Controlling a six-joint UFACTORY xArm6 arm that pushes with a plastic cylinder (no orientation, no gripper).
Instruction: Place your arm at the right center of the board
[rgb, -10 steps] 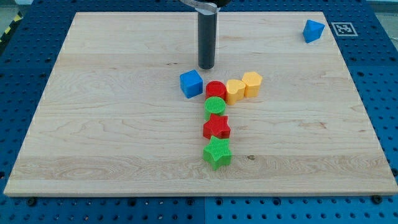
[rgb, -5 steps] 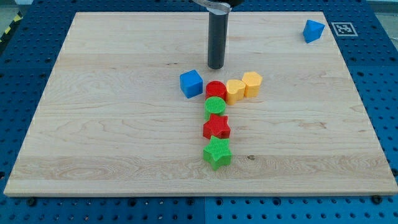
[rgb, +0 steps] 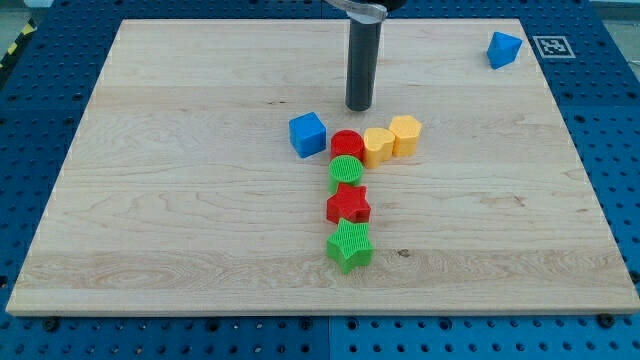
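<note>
The rod stands upright, carrying nothing, and its tip (rgb: 359, 107) rests on the board (rgb: 180, 200) near its middle, just above the red cylinder (rgb: 346, 143). The right-centre stretch lies open. Count: two blue, cube (rgb: 308, 134) and a corner block (rgb: 504, 48), perhaps a wedge; two yellow (rgb: 378, 146) (rgb: 405, 134); red cylinder; red star (rgb: 348, 206); green cylinder (rgb: 345, 171); green star (rgb: 349, 245).
</note>
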